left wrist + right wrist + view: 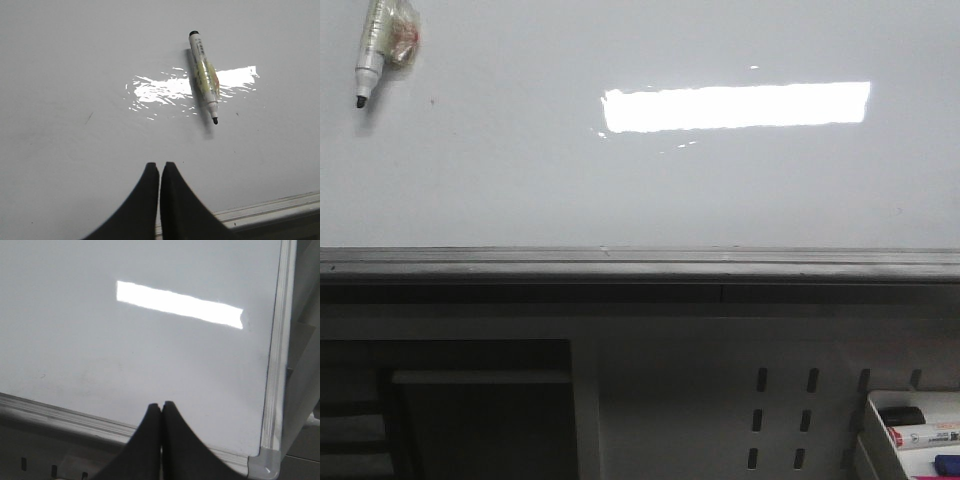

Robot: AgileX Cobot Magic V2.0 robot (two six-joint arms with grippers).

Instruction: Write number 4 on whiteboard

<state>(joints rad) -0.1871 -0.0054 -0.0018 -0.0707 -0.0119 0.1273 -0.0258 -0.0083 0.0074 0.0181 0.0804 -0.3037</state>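
Near the far-left corner of the whiteboard (520, 170), a marker pen (372, 45) lies uncapped, black tip pointing toward the near edge, some clear wrap around its barrel. Board surface is blank, no number 4 visible in any view; only a bright rectangular light reflection (735, 107) across the middle. Grey metal rail (640, 262) runs along the near edge. Left gripper (160, 167) fingers pressed together, holding nothing, hovering above the board near the rail, apart from the pen. Right gripper (160, 405) also closed and empty, above the board's near-right corner. Below the rail, grey slotted panel (785, 415); white tray (880, 425) with markers at lower right.
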